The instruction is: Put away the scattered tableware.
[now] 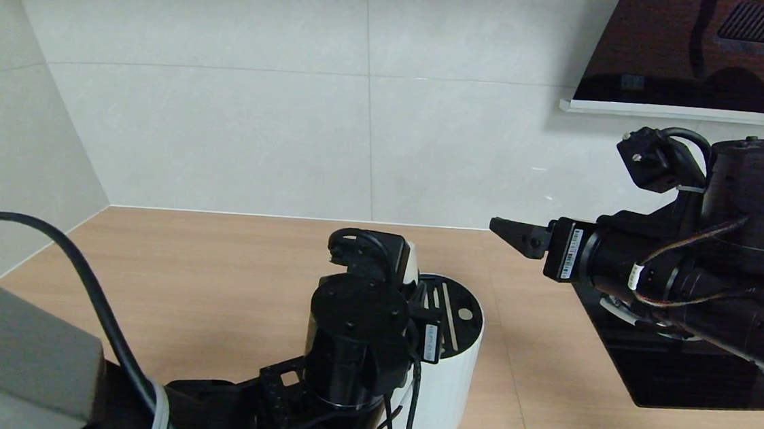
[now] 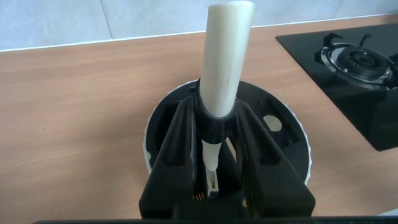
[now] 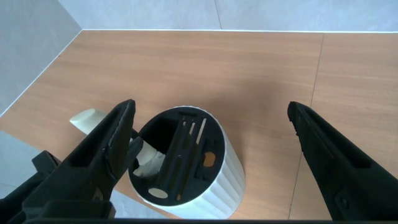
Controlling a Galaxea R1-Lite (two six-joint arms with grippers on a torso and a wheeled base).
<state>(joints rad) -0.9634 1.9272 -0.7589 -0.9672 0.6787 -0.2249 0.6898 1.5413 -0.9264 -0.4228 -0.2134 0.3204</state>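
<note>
Cream-handled utensil (image 2: 227, 56), clenched in left end effector (image 2: 216, 111), looks partly inside white holder (image 1: 452, 384), release pending; right end effector (image 3: 210, 112) spread, empty.

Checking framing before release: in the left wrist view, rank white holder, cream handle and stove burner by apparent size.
1. white holder
2. cream handle, though closeness to the camera inflates it
3. stove burner, farthest off

A black gas hob (image 1: 682, 391) sits in the wooden countertop (image 1: 213, 276) before a tiled wall (image 1: 225, 127).
</note>
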